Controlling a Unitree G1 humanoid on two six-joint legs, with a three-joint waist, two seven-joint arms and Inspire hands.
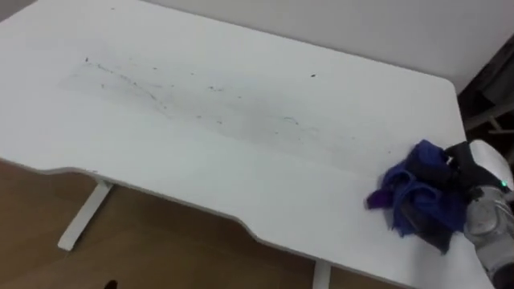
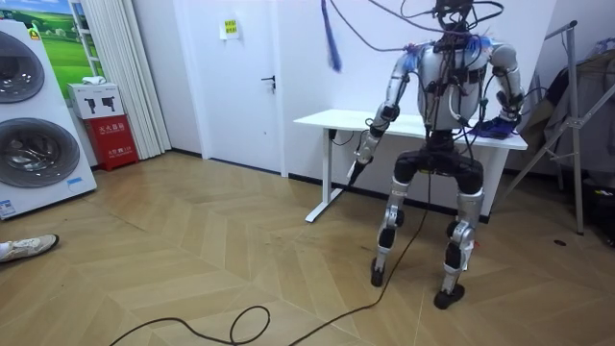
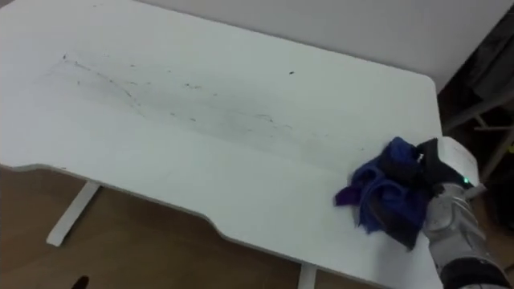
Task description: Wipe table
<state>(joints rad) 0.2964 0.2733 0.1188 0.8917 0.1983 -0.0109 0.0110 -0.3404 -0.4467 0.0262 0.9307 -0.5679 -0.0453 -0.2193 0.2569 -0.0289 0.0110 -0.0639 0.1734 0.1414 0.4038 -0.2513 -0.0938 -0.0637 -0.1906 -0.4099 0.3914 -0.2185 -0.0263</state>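
A white table (image 1: 201, 160) stretches before me, with faint dark smudges (image 1: 161, 90) running across its middle. A crumpled blue cloth (image 1: 414, 193) lies near the table's right end, close to the front edge. My right hand (image 1: 482, 172) rests on the cloth from the right, its dark fingers curled into the folds. In the room view I stand at the table (image 2: 327, 120) with my back to the camera and my right hand (image 2: 509, 115) up on the tabletop. My left hand (image 2: 356, 171) hangs down at my side, below the table's edge.
A wall runs close behind the table. A metal stand (image 2: 577, 125) rises just past the table's right end. Wooden floor and a white table leg (image 1: 80, 217) show under the front edge. Washing machines (image 2: 29, 115) and a red box (image 2: 104, 130) stand far off at the room view's left.
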